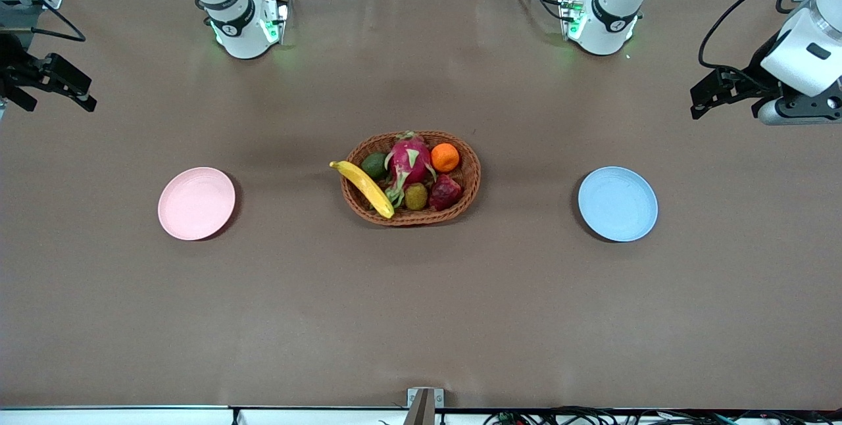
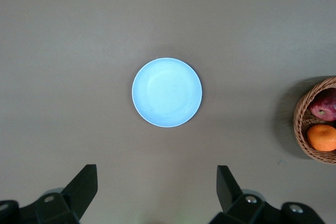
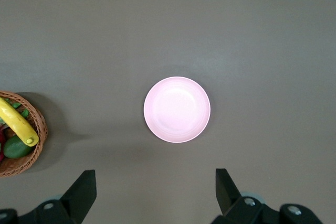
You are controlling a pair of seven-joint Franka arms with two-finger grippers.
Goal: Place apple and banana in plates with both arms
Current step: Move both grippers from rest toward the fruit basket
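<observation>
apple (image 1: 445, 192), banana (image 1: 366, 189) in basket (image 1: 470, 172) | basket between plates (image 1: 196, 203)

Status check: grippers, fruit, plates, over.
Left gripper and right gripper open, empty, at table ends. Apple, banana in basket. Pink plate, blue plate bare. Nothing blocking.
</observation>
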